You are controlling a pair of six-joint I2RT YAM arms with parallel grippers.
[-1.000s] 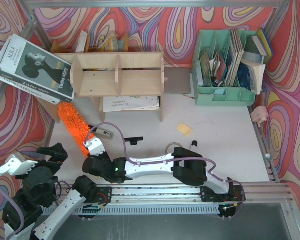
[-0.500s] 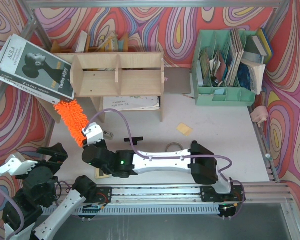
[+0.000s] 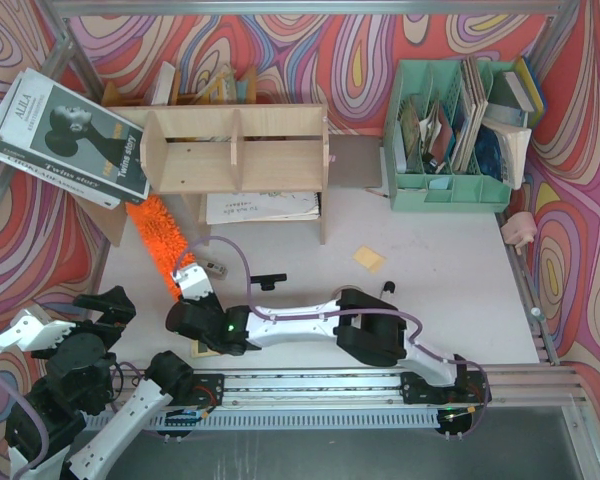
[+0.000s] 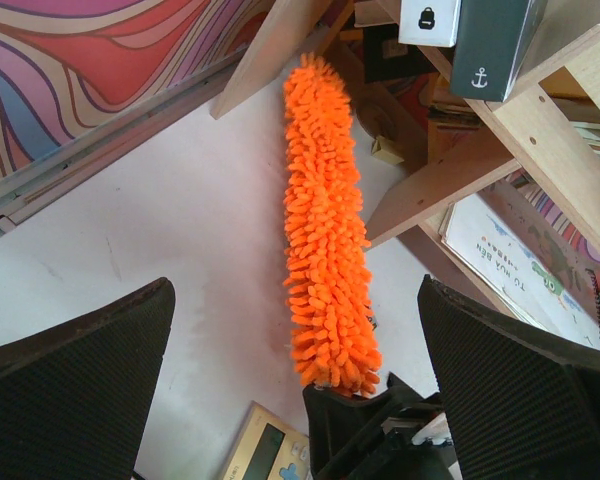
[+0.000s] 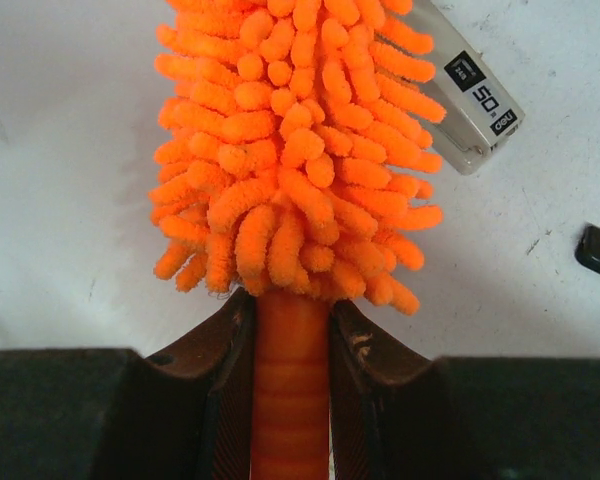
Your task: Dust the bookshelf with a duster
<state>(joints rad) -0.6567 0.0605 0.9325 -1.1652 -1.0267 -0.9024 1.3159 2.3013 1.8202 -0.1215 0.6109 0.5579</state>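
Note:
The duster (image 3: 161,240) is a long orange fluffy head lying slantwise over the white table. Its far tip reaches the left leg of the plywood bookshelf (image 3: 235,150), low beside it. My right gripper (image 3: 188,284) is shut on the duster's thin orange handle (image 5: 290,390), just behind the fluffy head (image 5: 292,150). My left gripper (image 3: 70,318) hangs open at the near left, holding nothing. In the left wrist view the duster (image 4: 325,230) runs away between the wide-apart fingers (image 4: 80,370) toward the bookshelf's wooden panels (image 4: 450,180).
A small silver device (image 5: 470,95) lies right of the duster. A beige calculator-like pad (image 4: 270,450) sits under the right wrist. A large book (image 3: 65,140) leans at the shelf's left. Papers (image 3: 260,206) lie under the shelf. Mint-green organizer (image 3: 450,130) at back right; yellow note (image 3: 370,259) mid-table.
The right arm has swung the duster: its head rose toward the shelf's left end, then shifted right and lower beside the leg. The left arm has stayed still.

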